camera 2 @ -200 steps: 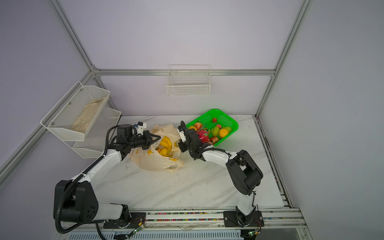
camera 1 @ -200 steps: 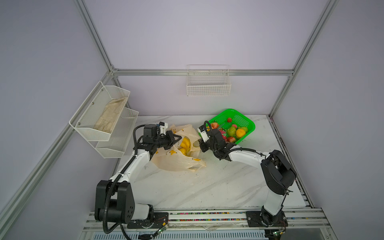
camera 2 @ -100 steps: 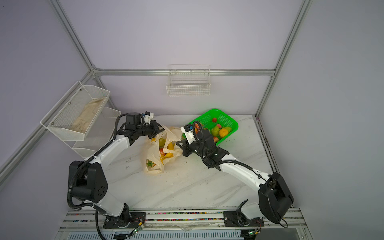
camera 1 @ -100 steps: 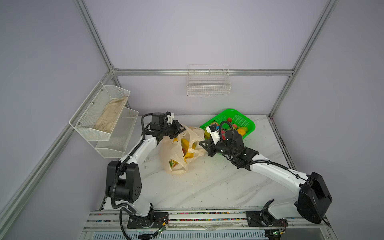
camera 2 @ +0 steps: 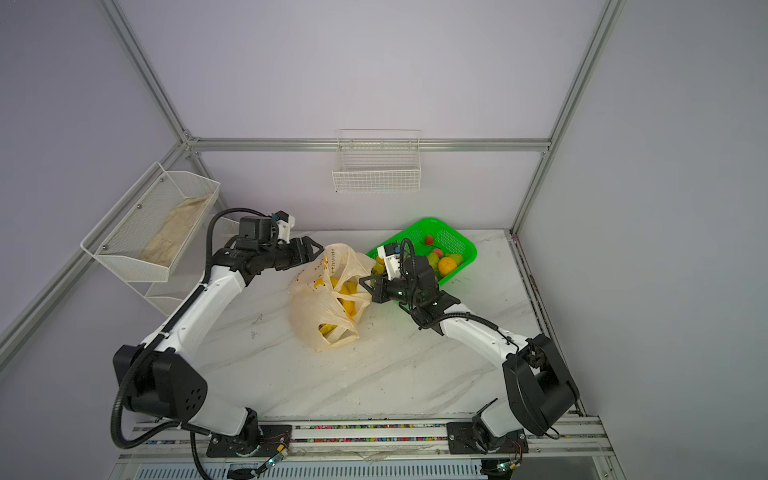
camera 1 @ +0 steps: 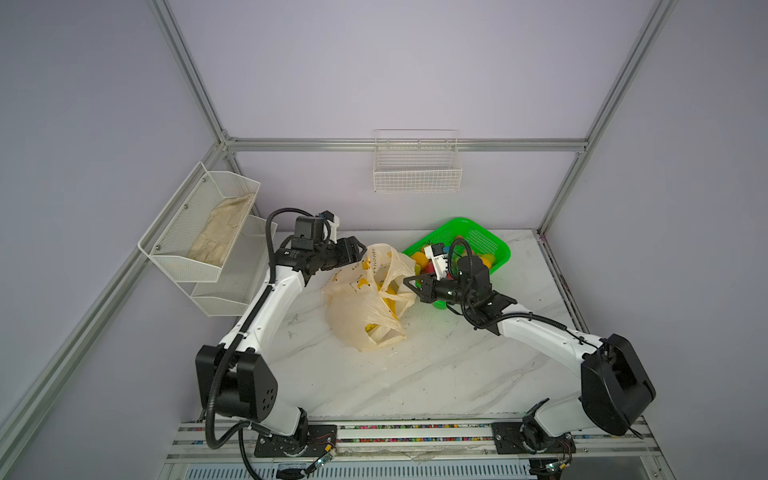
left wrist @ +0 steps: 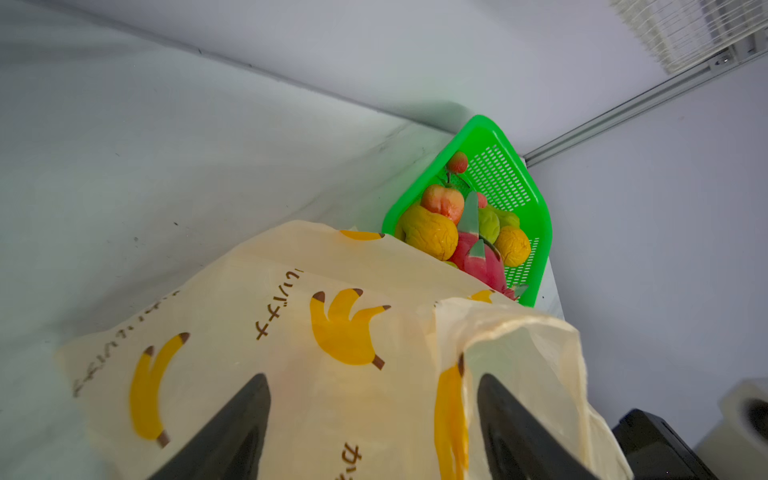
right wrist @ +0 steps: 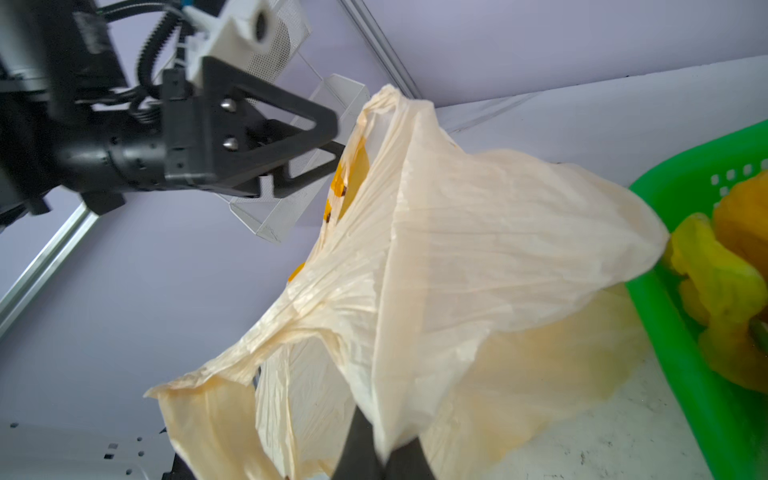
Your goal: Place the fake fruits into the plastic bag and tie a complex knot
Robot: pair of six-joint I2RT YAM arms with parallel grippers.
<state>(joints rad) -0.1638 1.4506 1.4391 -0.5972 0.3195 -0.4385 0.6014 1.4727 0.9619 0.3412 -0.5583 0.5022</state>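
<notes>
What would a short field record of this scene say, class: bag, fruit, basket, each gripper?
bag: plastic bag on the table, slumped, no knot seen
in bag: yellow fruits show through the film
basket: green basket holds more fake fruits
left gripper: open, at the bag's rear edge
right gripper: shut on the bag's film, beside the basket
</notes>
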